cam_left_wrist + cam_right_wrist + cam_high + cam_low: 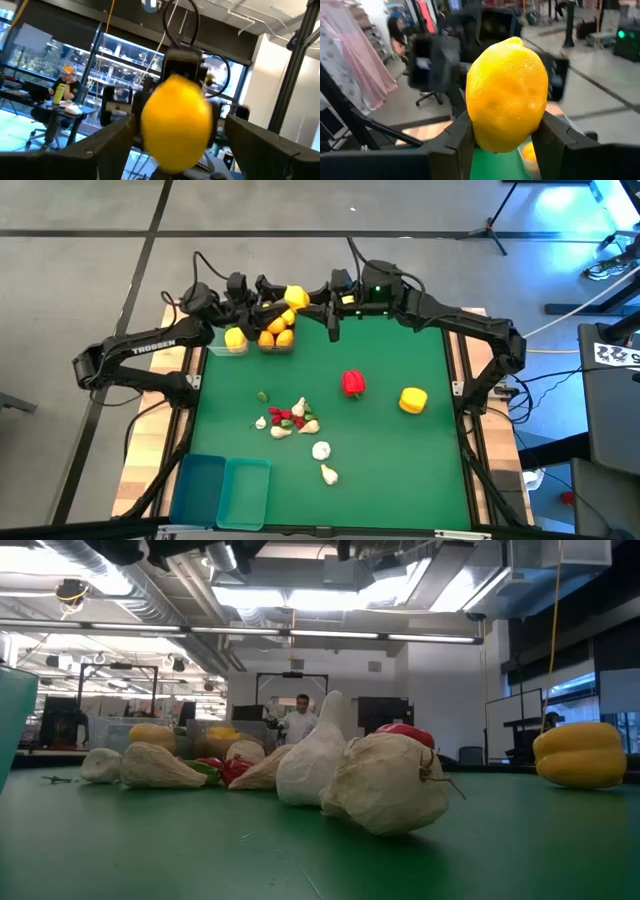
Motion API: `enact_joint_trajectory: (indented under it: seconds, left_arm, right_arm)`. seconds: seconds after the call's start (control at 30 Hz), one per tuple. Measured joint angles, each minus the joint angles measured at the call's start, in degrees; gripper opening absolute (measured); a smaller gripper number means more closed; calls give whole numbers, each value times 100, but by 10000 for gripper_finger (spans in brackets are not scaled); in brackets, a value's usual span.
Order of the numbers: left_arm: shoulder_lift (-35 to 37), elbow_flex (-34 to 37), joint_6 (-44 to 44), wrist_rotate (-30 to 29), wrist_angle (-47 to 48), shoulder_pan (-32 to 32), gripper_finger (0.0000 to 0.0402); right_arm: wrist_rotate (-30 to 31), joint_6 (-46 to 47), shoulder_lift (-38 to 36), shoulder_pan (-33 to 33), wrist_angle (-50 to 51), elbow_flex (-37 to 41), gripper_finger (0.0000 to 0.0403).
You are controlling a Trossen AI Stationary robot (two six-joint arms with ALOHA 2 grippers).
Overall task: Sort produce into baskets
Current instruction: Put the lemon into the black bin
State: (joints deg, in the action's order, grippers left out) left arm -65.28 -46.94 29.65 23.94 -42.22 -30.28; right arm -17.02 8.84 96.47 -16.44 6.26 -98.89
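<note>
A yellow lemon sits clamped between the two dark fingers of the right claw, held up in the air at the upper middle of the high view, above the far edge of the green counter. The left claw faces it from just beside, its fingers spread wide on either side of the lemon without visibly touching it. Just below them in the high view, two clear baskets stand side by side: one holds a yellow pepper, the other holds oranges. Farther down, a red pepper and a yellow pepper lie apart at centre right, while garlic bulbs and chilies cluster at centre. Two teal baskets sit at the lower left.
</note>
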Motion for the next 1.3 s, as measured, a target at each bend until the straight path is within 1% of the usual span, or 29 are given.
enact_joint_trajectory:
  seconds: [0.1, 0.37, 0.57, 0.83, 1.23, 1.3]
  left_arm:
    - [-2, 0, -38, -80, -8, 2, 304]
    - [0, 0, -109, -127, -3, 0, 304]
    - [-26, 0, -85, -127, 10, 0, 304]
    - [-26, 0, -105, -125, 12, 0, 304]
    - [-26, -2, -260, -125, 273, 0, 304]
    - [-26, -2, -281, -125, 273, -1, 299]
  right_arm:
    - [-167, 125, 2, 2, -171, 0, 147]
    - [-164, 143, 9, -7, -179, 0, 147]
    - [-166, 143, 209, -7, -197, -7, 147]
    - [-167, 166, 262, -9, -309, -7, 147]
    - [-168, 184, 282, -9, -326, -7, 147]
    - [-168, 184, 282, -9, -323, -7, 147]
